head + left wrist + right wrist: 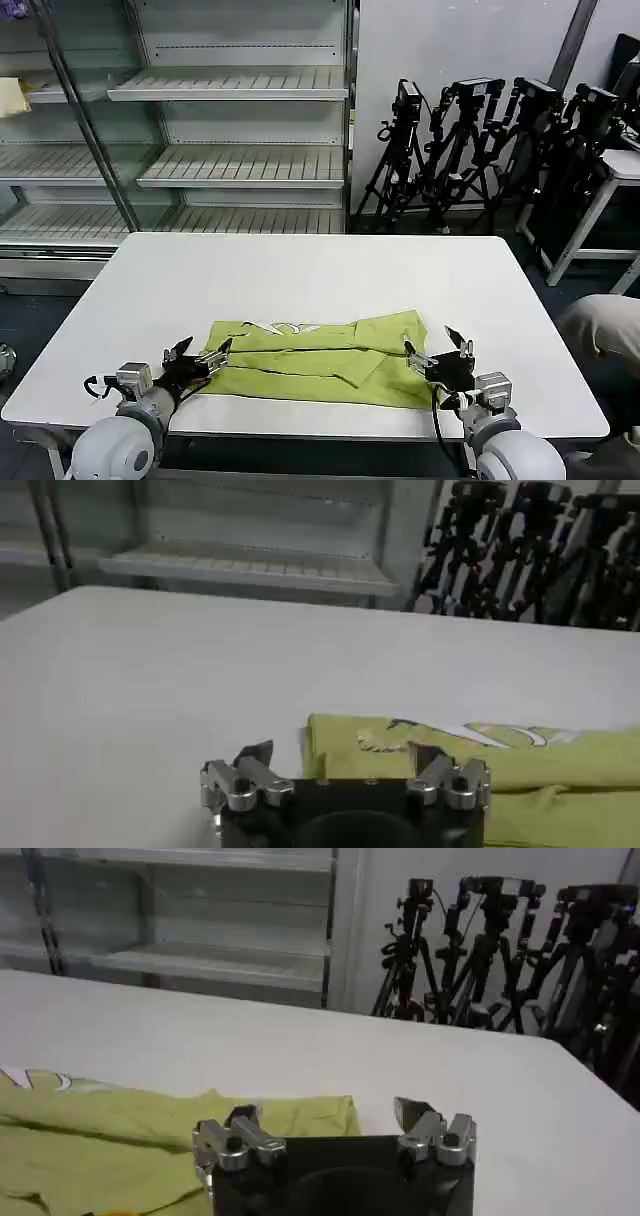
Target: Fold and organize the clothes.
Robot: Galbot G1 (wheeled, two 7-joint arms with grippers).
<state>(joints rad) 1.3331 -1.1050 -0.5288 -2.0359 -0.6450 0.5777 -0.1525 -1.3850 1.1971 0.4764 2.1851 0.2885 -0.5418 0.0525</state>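
White table [300, 270], shirt [320, 362] low centre of head frame — folded into a wide band, sleeves tucked, more folds left I'd say. Left gripper [203, 357] and right gripper [438, 351] at its ends, both wide, empty.

A lime yellow-green T-shirt [320, 360] of thin soft fabric lies flat on the white worktop [300, 280], near its front edge. It is partly folded into a wide band running left to right, with overlapping layers and a crease along its middle. Part of a white-and-black print shows at the far edge, left of centre.
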